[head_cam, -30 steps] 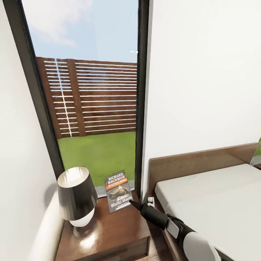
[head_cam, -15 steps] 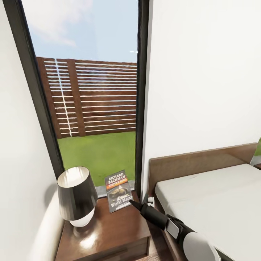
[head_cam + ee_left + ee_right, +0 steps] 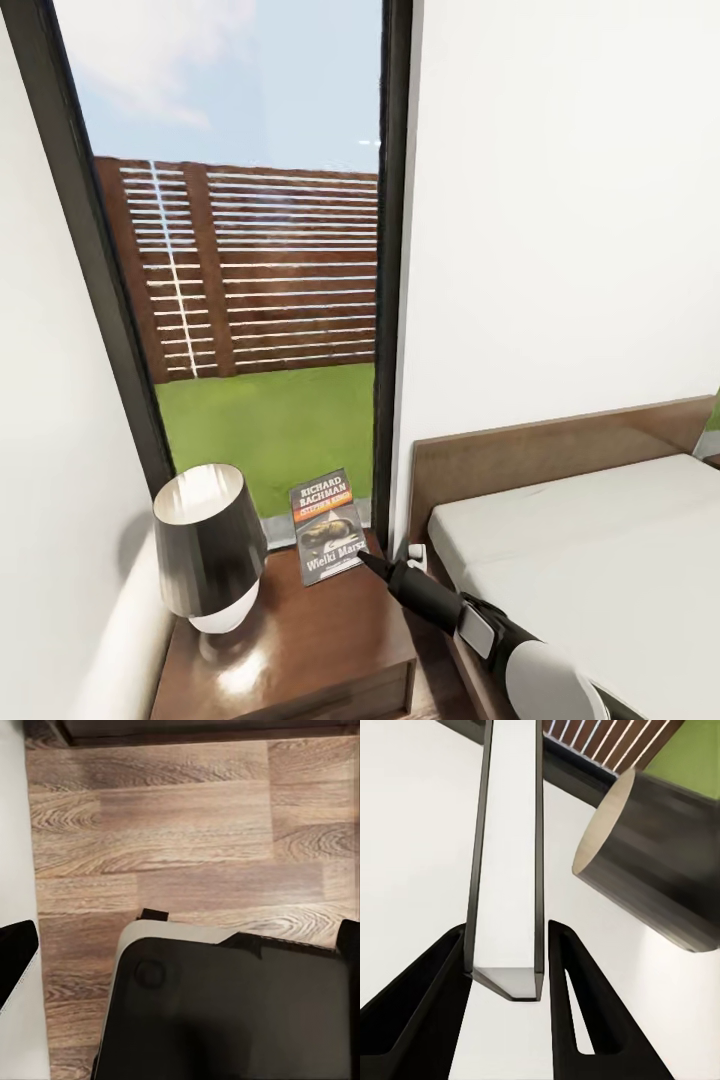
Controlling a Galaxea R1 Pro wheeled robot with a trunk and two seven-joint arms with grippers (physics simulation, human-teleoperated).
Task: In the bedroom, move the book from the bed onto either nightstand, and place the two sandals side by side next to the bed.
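The book (image 3: 325,525) is held tilted in the air above the nightstand (image 3: 320,640), its dark cover with the orange band facing me, close to the window. My right gripper (image 3: 365,558) reaches in from the bed side and meets the book's lower right corner. In the right wrist view the book (image 3: 506,870) shows edge-on between the two black fingers (image 3: 442,975), and my right gripper (image 3: 506,945) is shut on it. The bed (image 3: 600,560) lies to the right with its brown headboard. My left gripper (image 3: 180,945) hangs open over the floor. The sandals are out of view.
A lamp (image 3: 205,540) with a dark shade fills the nightstand's left half, next to the book (image 3: 660,870). A tall window (image 3: 260,300) rises behind the nightstand, with white walls on both sides. Wood-plank floor (image 3: 172,832) and my dark base (image 3: 225,1012) lie under the left arm.
The whole head view has shifted very slightly. The book and my right gripper hold the same place in the view.
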